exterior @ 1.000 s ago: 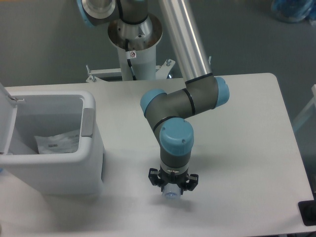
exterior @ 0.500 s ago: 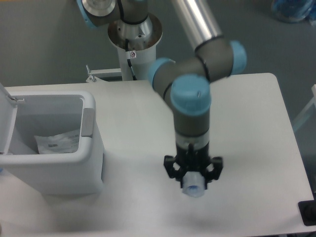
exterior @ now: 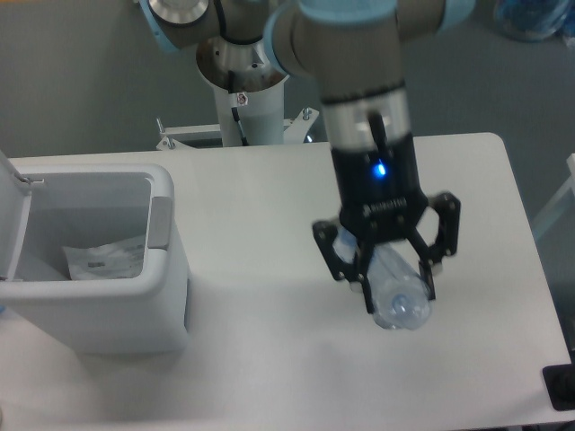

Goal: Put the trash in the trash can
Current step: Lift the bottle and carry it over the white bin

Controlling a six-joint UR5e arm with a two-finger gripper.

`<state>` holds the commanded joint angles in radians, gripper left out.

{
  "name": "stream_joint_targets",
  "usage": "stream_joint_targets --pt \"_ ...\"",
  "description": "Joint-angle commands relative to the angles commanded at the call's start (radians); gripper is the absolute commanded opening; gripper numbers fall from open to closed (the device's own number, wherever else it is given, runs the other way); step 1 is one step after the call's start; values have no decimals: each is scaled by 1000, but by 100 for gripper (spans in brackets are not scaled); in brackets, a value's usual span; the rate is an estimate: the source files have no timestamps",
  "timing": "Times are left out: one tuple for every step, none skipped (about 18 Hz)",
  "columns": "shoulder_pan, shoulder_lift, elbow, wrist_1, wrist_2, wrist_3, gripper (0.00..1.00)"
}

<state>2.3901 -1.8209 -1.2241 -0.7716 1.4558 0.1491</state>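
White bench point(exterior: 243, 206) with rounded corners, spreading beneath and all around the gripper point(exterior: 393, 266). Grey floor point(exterior: 81, 81) beyond the bench's far edge, behind the gripper. Blue, blurred object point(exterior: 537, 18) on the floor far behind and right of the gripper, cut by the frame; identity unclear. Small black item point(exterior: 561, 388) at the bench's near right corner, right of and nearer than the gripper.

bottle point(exterior: 395, 292): clear plastic, base toward camera, gripped between the tool's point(exterior: 389, 278) fingers above the counter | bag point(exterior: 106, 259): wrinkly white, printed labels, inside trash can | trash can point(exterior: 135, 323): white, boxy, lid open, at left
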Motion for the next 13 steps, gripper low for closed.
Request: stream_joint_targets --pt "-6 11 0 0 0 -17 63" --pt "-23 23 0 0 0 -28 63" --pt "-44 32 -2 0 0 -34 63" --pt "-63 37 0 0 0 -36 63" --pt "-78 40 -2 -2 0 -45 64" --pt "-92 43 -3 0 0 -64 64" --pt "-103 43 1 0 0 -81 64" --pt "-123 40 3 0 0 -86 64" --pt "-150 38 0 0 0 -88 64" --pt "-173 38 -5 0 0 -89 64" --pt "-196 40 -8 0 0 -89 64" --pt "-215 42 -9 -2 2 -91 64" --pt "-232 45 -12 -2 2 -91 64"
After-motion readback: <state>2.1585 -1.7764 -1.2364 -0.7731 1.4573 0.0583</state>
